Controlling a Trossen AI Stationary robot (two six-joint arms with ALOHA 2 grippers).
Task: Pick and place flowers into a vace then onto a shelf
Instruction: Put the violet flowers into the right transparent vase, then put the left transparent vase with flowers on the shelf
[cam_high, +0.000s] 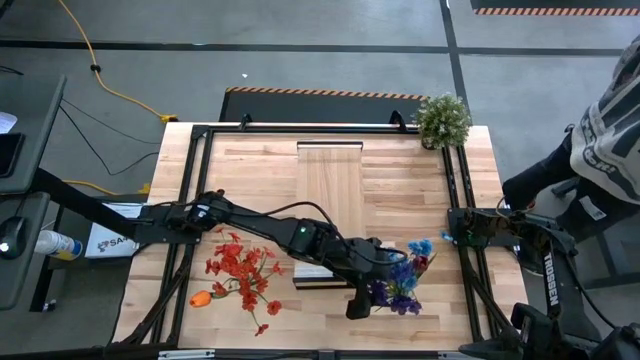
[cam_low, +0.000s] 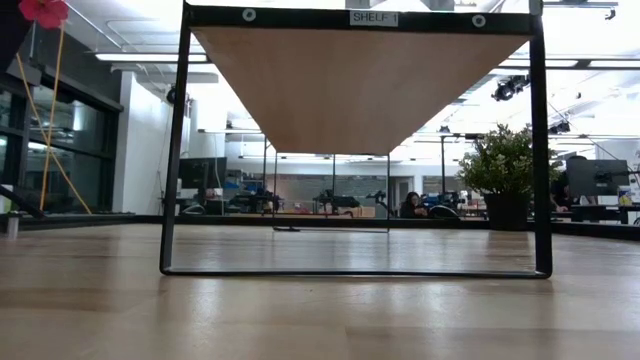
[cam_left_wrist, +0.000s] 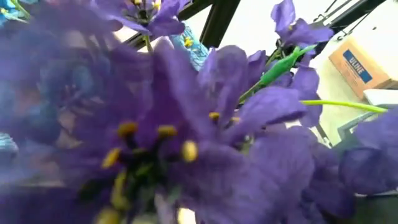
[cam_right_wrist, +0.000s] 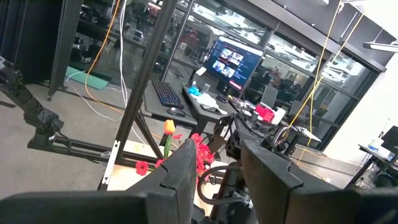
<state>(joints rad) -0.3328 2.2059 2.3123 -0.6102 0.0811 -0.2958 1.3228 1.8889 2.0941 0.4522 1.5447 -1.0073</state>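
Fingers of the left arm (cam_high: 362, 300) at 6 o'clock on the table (cam_high: 400, 170), buried in purple and blue flowers (cam_high: 405, 280); grip cannot tell. Right fingers (cam_right_wrist: 214, 171) spread, parked at 3 o'clock. Red flowers (cam_high: 240, 268) standing at 7 o'clock. Shelf (cam_high: 330, 190) at centre.

Open-plan robotics laboratory: a slatted wooden table (cam_high: 330, 190) in a black metal frame (cam_low: 176, 140) stands on a grey concrete floor (cam_high: 300, 45), with monitor-equipped workstations (cam_right_wrist: 230, 59), ceiling strip lights (cam_low: 150, 57) and trailing yellow cables (cam_high: 110, 90) around it.
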